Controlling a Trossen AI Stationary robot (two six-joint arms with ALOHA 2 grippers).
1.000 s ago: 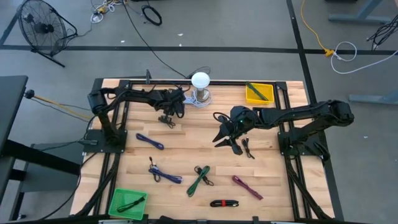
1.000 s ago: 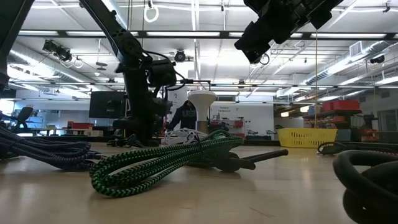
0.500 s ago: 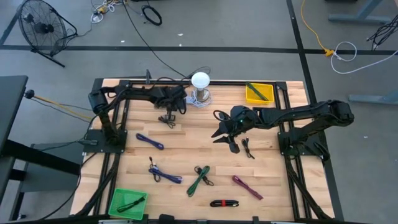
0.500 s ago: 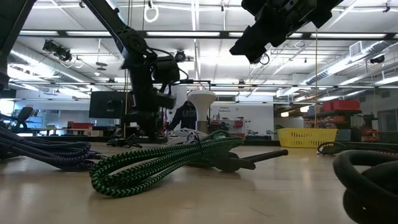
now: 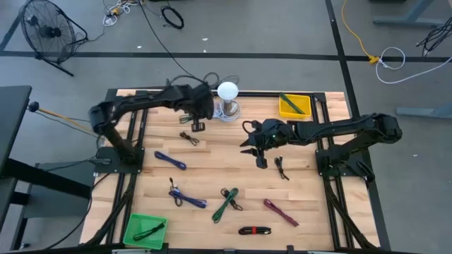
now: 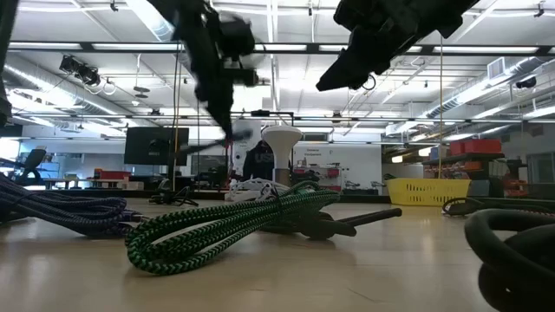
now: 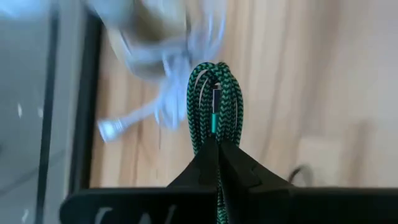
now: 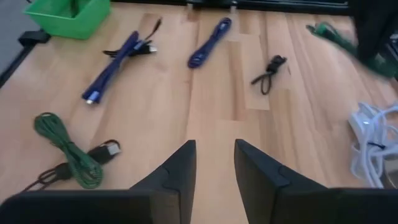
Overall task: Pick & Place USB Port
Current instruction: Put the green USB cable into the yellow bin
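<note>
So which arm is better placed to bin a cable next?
Left, probably. The left gripper is already shut on a green cable, lifted off the table. The right gripper hangs open and empty mid-table, holding nothing.

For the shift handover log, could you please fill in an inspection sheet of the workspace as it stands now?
Surface: wooden table, bare between items.
Job's things: green braided cable clamped in the left gripper, lifted near the white lamp; green bin at one corner, yellow bin at another, each holding something.
Clutter: white lamp and coiled white cable at the back edge.
Grippers: left shut on the cable; right gripper open, empty, above mid-table.
Cables: blue, blue, green, maroon, black, small black.
Surroundings: fan and loose cords on the floor.
</note>
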